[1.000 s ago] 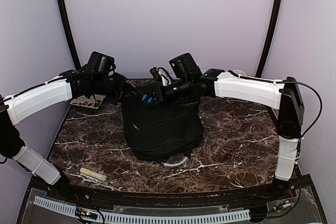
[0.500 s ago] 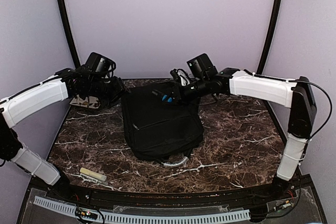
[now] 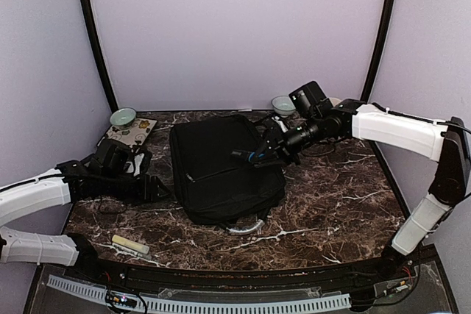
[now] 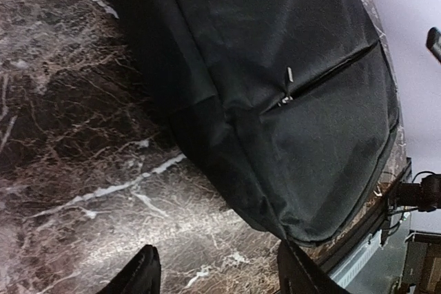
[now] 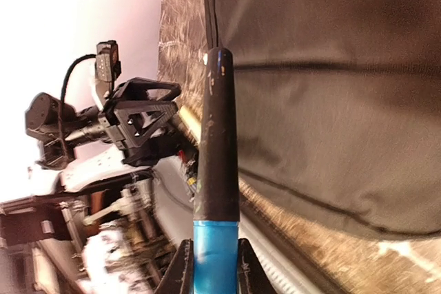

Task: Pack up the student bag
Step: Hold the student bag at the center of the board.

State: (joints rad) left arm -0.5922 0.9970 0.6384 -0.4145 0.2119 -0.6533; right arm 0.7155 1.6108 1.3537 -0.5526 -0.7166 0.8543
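Holding pen (image 5: 217, 135) clamped in right gripper (image 5: 212, 266) over the bag (image 3: 221, 174), presumably for packing. Left gripper (image 4: 217, 277) gapes empty alongside.

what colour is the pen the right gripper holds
Pen: black, blue end; best in right wrist view.

- The left arm (image 3: 33, 195), to the left of the student bag (image 3: 221, 174), has smooth white shell segments linked by black joints.
- The right arm (image 3: 397, 126), to the right of the bag, has matching white shells, and a thin black cable (image 3: 441, 120) runs over its black elbow.
- Its wrist is black and carries a boxy black camera housing (image 3: 309, 97).
- The left gripper (image 4: 220, 277) has matte black, rounded fingers (image 4: 141, 277).
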